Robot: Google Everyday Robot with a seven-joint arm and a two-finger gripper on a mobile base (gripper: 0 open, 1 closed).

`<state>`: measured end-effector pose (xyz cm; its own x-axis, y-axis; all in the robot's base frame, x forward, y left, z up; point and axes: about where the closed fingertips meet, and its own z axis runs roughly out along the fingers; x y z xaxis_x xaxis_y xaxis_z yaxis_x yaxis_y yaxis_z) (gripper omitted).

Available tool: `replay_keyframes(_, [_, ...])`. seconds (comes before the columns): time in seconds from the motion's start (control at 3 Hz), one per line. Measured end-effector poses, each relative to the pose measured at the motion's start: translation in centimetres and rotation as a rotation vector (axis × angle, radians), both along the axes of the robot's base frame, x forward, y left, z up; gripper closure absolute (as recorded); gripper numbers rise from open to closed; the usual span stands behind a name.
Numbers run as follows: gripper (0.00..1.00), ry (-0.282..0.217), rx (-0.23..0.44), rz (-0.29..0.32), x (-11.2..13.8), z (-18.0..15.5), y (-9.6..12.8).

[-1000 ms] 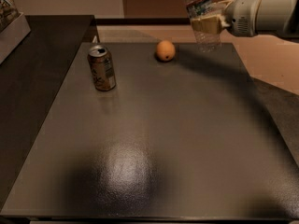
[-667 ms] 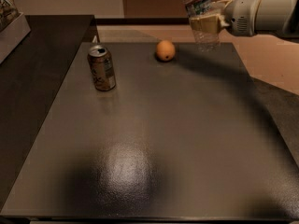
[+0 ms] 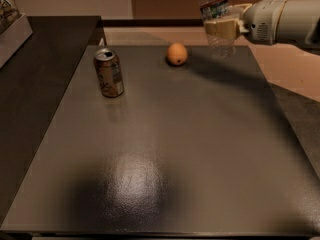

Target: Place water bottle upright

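Note:
The water bottle [image 3: 214,4] is clear ribbed plastic with a bluish-white label band. It stands roughly upright in the air above the table's far right edge, its top cut off by the frame. My gripper [image 3: 221,28] reaches in from the right and is shut on the bottle's middle, its pale fingers [image 3: 227,29] wrapped around the bottle below the label. The bottle's base hangs well above the dark table [image 3: 165,149].
A brown-and-silver soda can [image 3: 108,72] stands upright at the far left of the table. An orange [image 3: 177,54] lies at the far middle, left of the bottle. A darker counter [image 3: 40,69] adjoins on the left, with a box [image 3: 11,21] on it.
The gripper and bottle have stayed almost still, at most a slight drift; the can and orange have not moved.

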<state>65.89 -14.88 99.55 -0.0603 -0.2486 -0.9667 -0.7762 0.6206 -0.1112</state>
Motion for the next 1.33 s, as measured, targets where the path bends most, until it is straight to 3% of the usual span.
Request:
replay_keyframes(0.67, [1.0, -0.019, 0.178, 0.044, -2.3, -1.5, 0.1])
replay_keyframes(1.33, [1.0, -0.063, 0.229, 0.032, -3.2, -3.8, -1.4])
